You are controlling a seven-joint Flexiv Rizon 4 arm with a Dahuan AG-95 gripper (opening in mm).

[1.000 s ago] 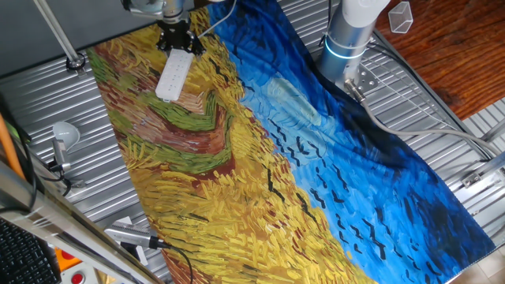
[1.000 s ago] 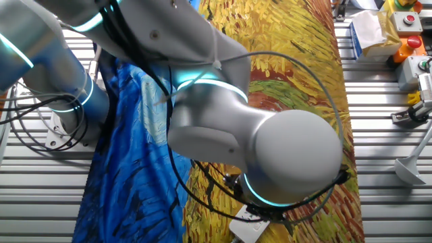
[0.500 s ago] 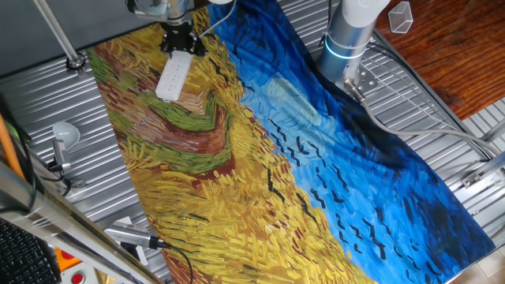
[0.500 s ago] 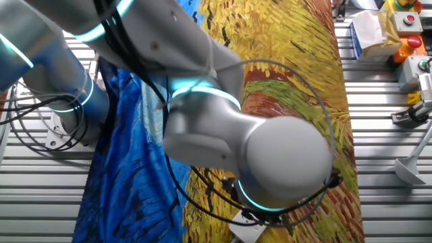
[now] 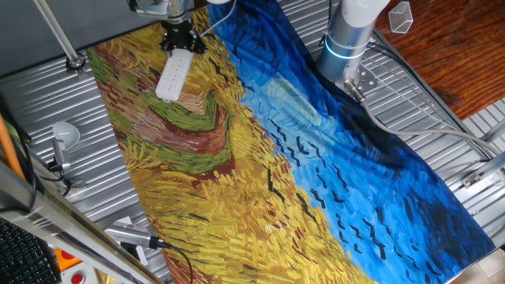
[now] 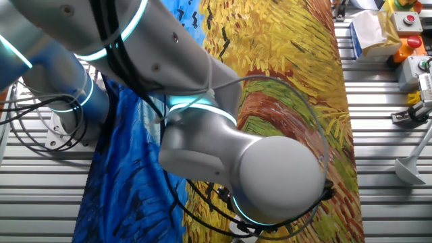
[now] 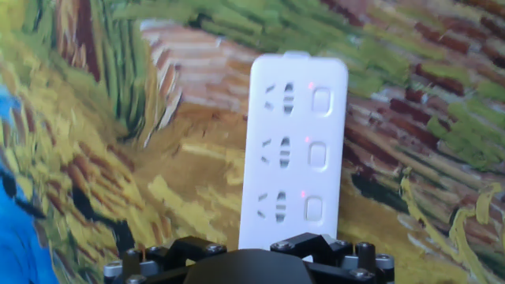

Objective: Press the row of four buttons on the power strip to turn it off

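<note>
The white power strip (image 5: 173, 76) lies on the yellow part of the painted cloth at the far left. My gripper (image 5: 178, 41) hangs over its far end, fingers pointing down. In the hand view the power strip (image 7: 293, 150) runs away from the gripper (image 7: 251, 254), whose black body covers the strip's near end. Three square buttons (image 7: 316, 155) show along its right side, each beside a socket. Small red lights glow by all three. No gap or contact between the fingertips shows. In the other fixed view the arm hides most of the strip.
The painted cloth (image 5: 260, 150) covers the table, yellow on the left, blue on the right. A ladle lies at the left edge. The arm's base (image 5: 347, 39) is at the back right. Boxes with red buttons (image 6: 405, 23) sit beside the cloth.
The gripper has shifted very slightly along the strip's far end. In the other fixed view the arm's elbow has swung down and left, covering most of the bit of white strip seen earlier.
</note>
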